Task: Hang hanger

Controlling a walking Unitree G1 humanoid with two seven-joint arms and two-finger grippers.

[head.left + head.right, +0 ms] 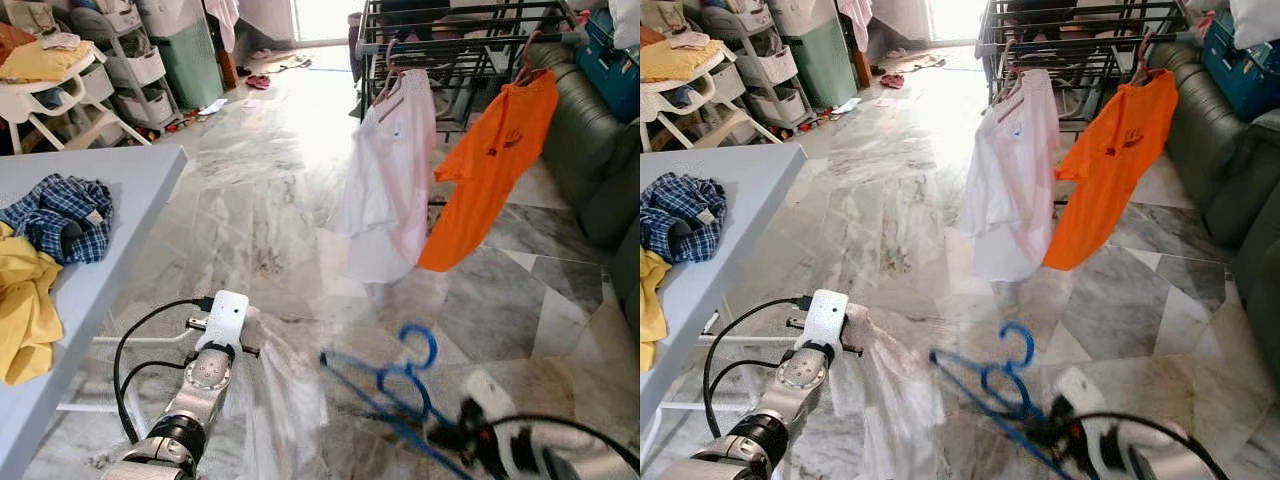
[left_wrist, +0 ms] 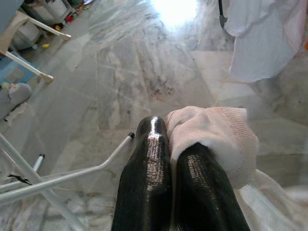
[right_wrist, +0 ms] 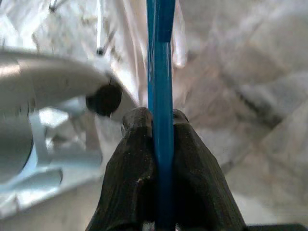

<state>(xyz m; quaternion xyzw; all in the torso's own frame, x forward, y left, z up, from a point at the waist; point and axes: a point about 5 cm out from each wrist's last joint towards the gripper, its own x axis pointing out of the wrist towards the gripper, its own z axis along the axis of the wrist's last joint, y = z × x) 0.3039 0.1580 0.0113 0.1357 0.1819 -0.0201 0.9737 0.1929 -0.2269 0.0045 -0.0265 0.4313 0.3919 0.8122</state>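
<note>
Right wrist view: we saw the right gripper [image 3: 161,139] with its fingers [image 3: 132,159] pinching the blue hanger [image 3: 161,72], the bar running straight up between them.
Hanger: in the eye views it was low in front of us, above the marble floor [image 1: 250,200], blurred, its hook [image 1: 420,345] pointing up and its bars slanting down toward our right gripper [image 1: 450,435].
Left wrist view: our left gripper [image 2: 175,163] had its fingers [image 2: 149,163] pressed together on a fold of white cloth [image 2: 211,134].
White cloth: in the eye views it hung down from our left gripper, pale and blurred [image 1: 275,385], between our left arm [image 1: 205,380] and the hanger.
Rack: a dark drying rack [image 1: 460,40] stood well ahead of us on the right.
Rack load: a white shirt [image 1: 390,180] and an orange shirt [image 1: 490,170] hung from it on hangers, side by side, the orange one further right.
Counter: a pale counter [image 1: 110,260] lay on our left, well apart from the rack.
Counter load: a blue checked shirt [image 1: 65,215] was crumpled on it, with a yellow garment [image 1: 25,310] just beside it, nearer to us.
Sofa: a dark sofa [image 1: 600,160] stood at the right edge, beside the rack.
Background: shelves with bins [image 1: 135,65] and a white chair [image 1: 50,90] stood at the far left; we could not tell what the bins held.
</note>
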